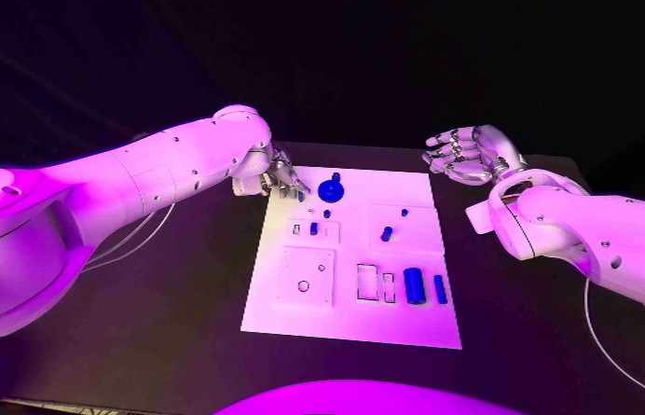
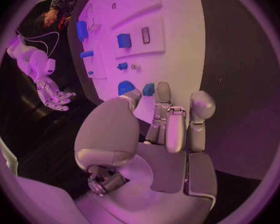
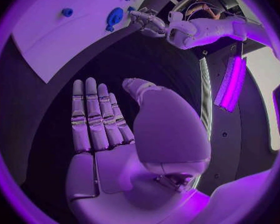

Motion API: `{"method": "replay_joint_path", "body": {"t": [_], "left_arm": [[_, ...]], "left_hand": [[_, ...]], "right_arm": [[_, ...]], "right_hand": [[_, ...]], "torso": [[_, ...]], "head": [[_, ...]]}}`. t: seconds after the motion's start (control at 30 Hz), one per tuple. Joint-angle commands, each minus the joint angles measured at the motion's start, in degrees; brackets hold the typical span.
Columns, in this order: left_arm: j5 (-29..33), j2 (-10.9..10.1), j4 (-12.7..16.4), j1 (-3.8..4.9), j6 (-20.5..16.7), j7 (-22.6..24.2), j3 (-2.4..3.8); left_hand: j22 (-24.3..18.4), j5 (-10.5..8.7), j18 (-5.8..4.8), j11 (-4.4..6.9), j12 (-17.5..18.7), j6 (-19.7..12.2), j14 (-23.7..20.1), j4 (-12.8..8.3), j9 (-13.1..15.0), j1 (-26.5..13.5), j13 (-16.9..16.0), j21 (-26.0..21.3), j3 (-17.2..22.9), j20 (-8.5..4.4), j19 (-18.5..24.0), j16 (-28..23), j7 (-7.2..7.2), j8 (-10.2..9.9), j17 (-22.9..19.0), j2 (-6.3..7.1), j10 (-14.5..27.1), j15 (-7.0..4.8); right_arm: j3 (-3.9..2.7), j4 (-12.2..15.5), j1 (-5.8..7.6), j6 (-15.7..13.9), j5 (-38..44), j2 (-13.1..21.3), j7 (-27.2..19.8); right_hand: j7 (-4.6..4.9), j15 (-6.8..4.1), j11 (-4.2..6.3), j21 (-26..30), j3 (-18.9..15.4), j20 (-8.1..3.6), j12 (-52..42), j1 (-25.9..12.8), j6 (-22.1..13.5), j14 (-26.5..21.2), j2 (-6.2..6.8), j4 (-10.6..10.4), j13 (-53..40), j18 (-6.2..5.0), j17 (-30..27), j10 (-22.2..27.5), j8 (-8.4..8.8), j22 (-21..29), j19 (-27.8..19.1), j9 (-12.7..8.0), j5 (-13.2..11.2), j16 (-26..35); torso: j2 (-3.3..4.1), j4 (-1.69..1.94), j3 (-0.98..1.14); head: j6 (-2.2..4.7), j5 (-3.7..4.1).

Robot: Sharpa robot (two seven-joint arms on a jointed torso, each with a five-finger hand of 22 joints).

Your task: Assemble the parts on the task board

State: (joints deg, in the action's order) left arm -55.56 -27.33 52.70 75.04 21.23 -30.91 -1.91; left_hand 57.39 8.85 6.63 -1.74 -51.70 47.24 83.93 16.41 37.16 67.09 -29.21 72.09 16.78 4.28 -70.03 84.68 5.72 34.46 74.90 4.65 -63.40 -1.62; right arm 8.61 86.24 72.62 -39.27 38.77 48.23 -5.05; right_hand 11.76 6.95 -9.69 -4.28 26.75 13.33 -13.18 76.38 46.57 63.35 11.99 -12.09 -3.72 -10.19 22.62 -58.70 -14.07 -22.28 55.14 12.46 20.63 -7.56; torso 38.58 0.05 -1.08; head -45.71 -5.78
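A: Nearest, the left arm (image 1: 134,191), reaching across the black table (image 1: 175,294) toward the far left corner of the task board (image 1: 352,326).

B: And the left hand (image 1: 276,177)?

A: Hovering at that corner, fingers apart and stretched forward, gripping nothing. Fingertips just beside a small blue piece (image 1: 331,189), seemingly not touching it. Probably lined up that way for a pinch from the side.

B: Why go for that part first?

A: Closest to that hand, and sitting beside the round part at the far end of the board, with room around it for fingers. A guess, nothing firmer.

B: Right hand (image 1: 464,157)?

A: Off the board, above the table by the far right corner. Palm open, fingers straight and side by side, nothing in it. Most likely parked there to leave the board free and stay out of the left hand's way.

B: Other parts?

A: All lying on the board. Blue cylinder (image 1: 414,285) and slim blue bar (image 1: 440,289) side by side near the front right, next to two empty rectangular slots (image 1: 365,282). Small blue piece (image 1: 386,234) mid-board on the right. Tinier pieces (image 1: 313,228) mid-left, too small to tell apart. Raised square plate (image 1: 307,275) front left, with a hole in it.

B: Progress?

A: Early, judging by the empty slots. Next: closing gently on the small blue piece by the left hand without nudging it away.
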Motion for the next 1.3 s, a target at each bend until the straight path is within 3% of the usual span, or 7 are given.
{"method": "replay_joint_path", "body": {"t": [0.03,0.43,0.53,0.63,0.83,1.0,1.3], "left_arm": [[1.0,0.2,0.0,-0.02,0.3,0.1,0.01],[3.4,0.1,0.0,-0.06,-0.6,0.2,-0.01],[4.4,0.0,0.2,-0.06,-1.0,0.3,-0.01],[5.1,-0.3,0.5,-0.07,-1.5,0.4,-0.01],[7.4,-1.8,2.0,-0.07,-2.8,0.5,0.0],[9.0,-4.1,5.1,-0.05,-4.1,0.6,-0.01],[9.5,-9.7,14.5,-0.05,-6.1,0.9,-0.09]], "left_hand": [[0.1,-0.01,0.27,0.39,-0.2,0.5,2.5,0.0,-0.1,0.8,0.1,0.2,0.4,0.08,-0.4,0.3,-0.15,0.4,4.2,-0.12,-0.2,-0.46],[0.7,-0.23,0.16,1.28,0.1,0.9,2.7,-1.3,1.1,6.7,1.0,0.6,5.3,-0.63,-0.7,0.6,-1.18,3.0,4.6,-1.77,-0.5,-1.23],[1.2,-1.08,0.11,1.5,0.6,-0.3,2.8,-4.2,2.4,10.1,1.8,0.8,12.4,-1.02,-0.9,0.7,-1.2,4.6,4.8,-1.77,-0.8,-1.52],[1.6,-2.11,-0.01,1.41,0.7,-0.9,2.8,-6.4,3.8,8.6,2.3,1.1,20.2,-0.85,-1.1,0.8,-1.19,6.3,4.8,-0.18,-1.4,-1.38],[2.0,-2.53,-0.05,1.44,0.3,-1.1,2.8,-8.7,4.8,5.8,2.5,1.3,25.4,-0.86,-1.2,0.8,-1.2,7.6,4.8,0.77,-1.8,-1.4],[2.1,-2.62,-0.07,1.48,0.2,-1.1,2.9,-9.4,4.9,5.0,2.6,1.4,26.5,-0.87,-1.2,1.0,-1.23,7.9,5.1,0.91,-1.9,-1.42],[2.5,-2.63,-0.14,1.62,0.1,-0.9,3.3,-10.5,5.1,3.9,2.7,1.6,28.1,-0.96,-1.5,1.4,-1.36,8.3,5.9,1.1,-2.4,-1.53]], "right_arm": [[-0.02,0.0,-0.03,0.8,0.3,-0.1,-0.7],[-0.02,-0.1,-0.03,0.8,0.3,-0.1,-0.7],[-0.02,-0.1,-0.03,0.8,0.3,-0.1,-0.7],[-0.02,-0.2,-0.03,0.9,0.3,-0.2,-0.7],[-0.01,-0.3,-0.06,0.9,0.3,-0.1,-0.7],[-0.01,-0.4,-0.08,1.0,0.3,0.0,-0.6],[0.02,-0.5,-0.17,1.2,0.3,0.1,-0.5]], "right_hand": [[2.25,0.07,-0.34,0.2,0.0,0.06,0.0,-0.8,-0.2,0.2,-0.05,0.3,0.0,-0.27,-0.1,0.2,0.26,0.1,0.2,-0.1,0.2,0.4],[2.25,0.07,-0.34,0.2,0.0,0.06,0.0,-0.8,-0.2,0.2,-0.05,0.3,0.0,-0.27,-0.1,0.2,0.26,0.1,0.2,-0.1,0.2,0.4],[2.25,0.07,-0.34,0.2,0.0,0.06,0.0,-0.8,-0.2,0.2,-0.05,0.3,0.0,-0.27,-0.1,0.2,0.26,0.1,0.2,-0.1,0.2,0.4],[2.25,0.07,-0.34,0.2,0.0,0.06,0.0,-0.8,-0.2,0.2,-0.05,0.3,0.0,-0.27,-0.1,0.2,0.26,0.1,0.2,-0.1,0.2,0.4],[2.25,0.07,-0.34,0.2,0.0,0.06,0.0,-0.8,-0.2,0.2,-0.05,0.3,0.0,-0.27,-0.1,0.2,0.26,0.1,0.2,-0.1,0.2,0.4],[2.25,0.07,-0.34,0.2,0.0,0.06,0.0,-0.8,-0.2,0.2,-0.05,0.3,0.0,-0.27,-0.1,0.2,0.26,0.1,0.2,-0.1,0.2,0.4],[2.25,0.07,-0.34,0.2,0.0,0.06,0.0,-0.8,-0.2,0.2,-0.05,0.3,0.0,-0.27,-0.1,0.2,0.26,0.1,0.2,-0.1,0.2,0.4]], "torso": [[0.01,0.0,0.03],[-0.02,0.05,0.07],[-0.03,0.03,0.05],[0.0,0.04,0.05],[-0.08,0.15,0.09],[-0.15,0.27,0.11],[-0.27,0.38,0.12]], "head": [[0.0,0.07],[-0.19,0.07],[-0.24,0.1],[-0.23,0.12],[-0.19,0.2],[-0.32,0.11],[-0.58,0.22]]}}
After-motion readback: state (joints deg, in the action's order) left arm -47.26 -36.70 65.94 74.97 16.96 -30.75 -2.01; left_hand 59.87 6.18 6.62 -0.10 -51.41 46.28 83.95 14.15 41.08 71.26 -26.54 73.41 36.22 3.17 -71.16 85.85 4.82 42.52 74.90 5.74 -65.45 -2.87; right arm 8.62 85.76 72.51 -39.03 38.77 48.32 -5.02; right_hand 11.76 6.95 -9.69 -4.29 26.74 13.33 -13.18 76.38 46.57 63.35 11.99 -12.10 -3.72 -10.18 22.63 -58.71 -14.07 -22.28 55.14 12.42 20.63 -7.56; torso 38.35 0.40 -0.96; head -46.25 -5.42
